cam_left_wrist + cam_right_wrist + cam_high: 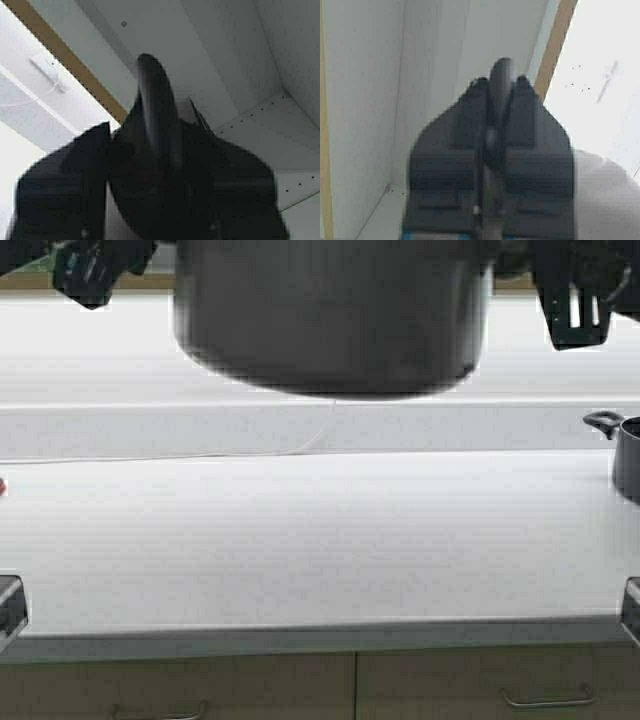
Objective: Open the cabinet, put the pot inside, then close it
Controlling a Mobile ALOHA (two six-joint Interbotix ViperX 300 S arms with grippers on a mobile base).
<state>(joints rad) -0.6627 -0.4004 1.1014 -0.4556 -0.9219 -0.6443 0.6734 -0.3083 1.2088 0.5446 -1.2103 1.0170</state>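
Observation:
The pot (335, 320), large and dark grey, hangs high above the counter at the top of the high view, its rim out of frame. My left gripper (92, 275) and right gripper (575, 305) flank it at either side. In the left wrist view my left gripper (160, 150) is open around a black loop handle (152, 100). My right gripper (500, 87) is shut on the other handle (500, 67). Behind both lie the cabinet's pale inner panels (225, 60) (370, 100) and its tan edge (65, 55). The doors are out of view.
A white counter (300, 540) runs below, with a thin cable (250, 452) along the backsplash. A smaller dark pot (625, 455) stands at the right edge. Tan base drawers with metal handles (545, 700) sit under the counter's front edge.

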